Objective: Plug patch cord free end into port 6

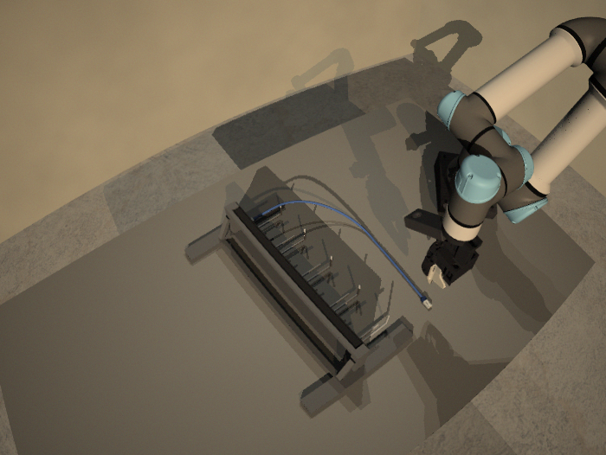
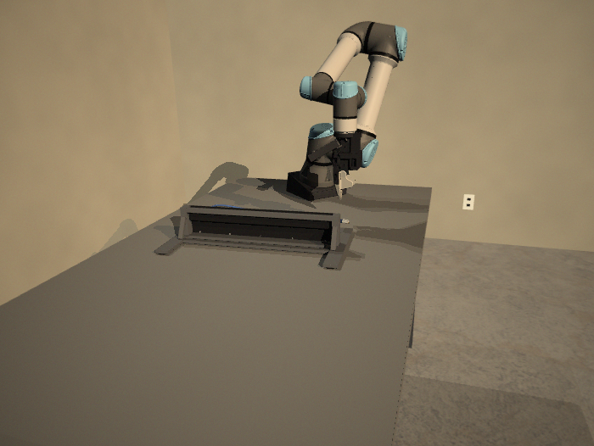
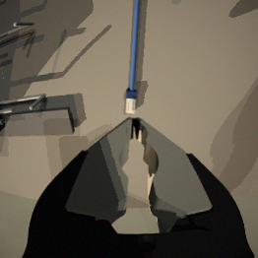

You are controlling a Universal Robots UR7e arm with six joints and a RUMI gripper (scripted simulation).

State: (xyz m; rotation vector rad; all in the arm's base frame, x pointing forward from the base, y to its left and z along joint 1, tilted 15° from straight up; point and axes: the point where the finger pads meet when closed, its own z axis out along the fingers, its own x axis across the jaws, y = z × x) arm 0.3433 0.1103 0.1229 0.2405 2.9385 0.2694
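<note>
The free plug (image 1: 427, 304) (image 2: 344, 220) (image 3: 130, 105) lies on the table beyond the rack's end, pale with a blue boot; which way its latch faces cannot be told. The blue cord (image 1: 362, 226) (image 3: 133, 49) arcs from it to the far end of the rack (image 1: 299, 276) (image 2: 259, 212), where its other end enters the port side. The rack stands level on its two feet. Port openings and numbers cannot be made out. My gripper (image 1: 437, 281) (image 2: 340, 197) (image 3: 133, 119) is shut and empty, above the table; in the wrist view its tips appear just below the plug.
Several thin wire cable guides (image 1: 332, 259) (image 3: 36, 100) stick out from the rack's port side towards the arm. A rack foot (image 1: 403, 327) (image 3: 39, 121) reaches out near the plug. The robot's base (image 2: 311, 189) stands at the table's back. Arm shadows fall across the table.
</note>
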